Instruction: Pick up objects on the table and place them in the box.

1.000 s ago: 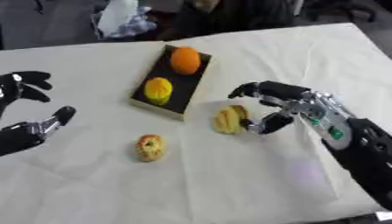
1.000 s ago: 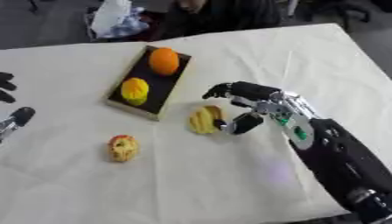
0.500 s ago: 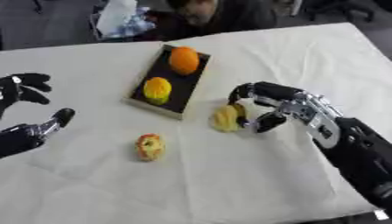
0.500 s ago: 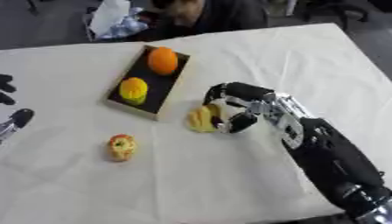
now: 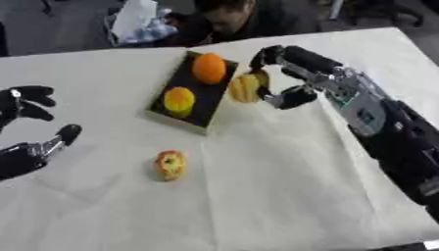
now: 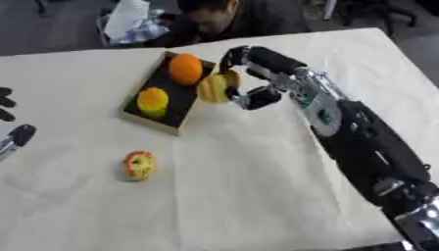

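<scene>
My right hand (image 5: 287, 73) is shut on a yellow ridged fruit (image 5: 245, 87) and holds it in the air just beside the right edge of the black box (image 5: 190, 90). Inside the box lie an orange (image 5: 209, 68) at the far end and a yellow fruit (image 5: 179, 99) nearer me. A red and yellow apple-like fruit (image 5: 170, 165) rests on the white tablecloth in front of the box. My left hand (image 5: 26, 128) hovers open at the left edge, away from everything.
The box stands tilted near the middle back of the white-covered table (image 5: 283, 186). A white plastic bag (image 5: 137, 22) lies past the far edge. Bare cloth spreads to the front and right.
My right hand closed on the yellow ridged fruit, lifted it off the cloth and carried it back towards the box. The whole view has also shifted.
</scene>
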Controlling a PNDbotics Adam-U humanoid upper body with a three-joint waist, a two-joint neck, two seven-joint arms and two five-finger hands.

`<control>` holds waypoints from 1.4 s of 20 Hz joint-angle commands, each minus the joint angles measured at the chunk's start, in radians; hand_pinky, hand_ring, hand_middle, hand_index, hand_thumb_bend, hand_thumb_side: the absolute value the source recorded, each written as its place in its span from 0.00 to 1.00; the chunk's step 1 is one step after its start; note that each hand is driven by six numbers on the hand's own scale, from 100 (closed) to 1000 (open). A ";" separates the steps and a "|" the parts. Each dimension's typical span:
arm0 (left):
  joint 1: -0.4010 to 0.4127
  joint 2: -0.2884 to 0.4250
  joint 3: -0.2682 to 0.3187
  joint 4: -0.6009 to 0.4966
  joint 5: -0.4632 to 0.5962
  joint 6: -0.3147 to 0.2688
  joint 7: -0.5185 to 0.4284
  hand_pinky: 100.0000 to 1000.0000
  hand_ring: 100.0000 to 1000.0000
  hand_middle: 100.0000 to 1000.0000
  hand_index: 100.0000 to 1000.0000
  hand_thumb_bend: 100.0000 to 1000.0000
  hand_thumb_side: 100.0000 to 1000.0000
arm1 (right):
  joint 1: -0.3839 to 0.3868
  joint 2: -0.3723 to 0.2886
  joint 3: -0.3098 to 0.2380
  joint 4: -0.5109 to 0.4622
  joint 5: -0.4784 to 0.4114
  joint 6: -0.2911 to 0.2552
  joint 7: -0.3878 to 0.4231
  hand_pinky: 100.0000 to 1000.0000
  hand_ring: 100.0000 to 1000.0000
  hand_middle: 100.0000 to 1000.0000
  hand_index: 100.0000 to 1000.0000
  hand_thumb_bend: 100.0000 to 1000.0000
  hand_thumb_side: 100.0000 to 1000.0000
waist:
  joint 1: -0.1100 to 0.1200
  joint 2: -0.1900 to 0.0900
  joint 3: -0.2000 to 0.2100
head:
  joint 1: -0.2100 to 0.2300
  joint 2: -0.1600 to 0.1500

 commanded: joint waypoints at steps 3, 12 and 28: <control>-0.022 -0.013 0.010 -0.045 0.021 -0.002 0.006 0.66 0.54 0.58 0.77 0.49 0.36 | -0.094 0.034 -0.034 0.099 0.062 0.007 0.001 0.78 0.78 0.74 0.32 0.00 0.00 | 0.000 -0.006 0.030 | -0.024 -0.022; -0.032 -0.035 0.004 -0.065 0.032 0.003 0.001 0.66 0.54 0.58 0.77 0.50 0.35 | -0.156 0.138 -0.100 0.330 0.221 -0.010 -0.079 0.78 0.78 0.74 0.36 0.00 0.00 | 0.005 0.005 0.084 | -0.059 -0.040; -0.026 -0.042 0.008 -0.057 0.025 0.007 -0.002 0.66 0.54 0.56 0.77 0.50 0.36 | -0.154 0.177 -0.102 0.354 0.413 -0.081 -0.172 0.80 0.80 0.78 0.90 0.28 0.30 | 0.004 0.006 0.084 | -0.065 -0.049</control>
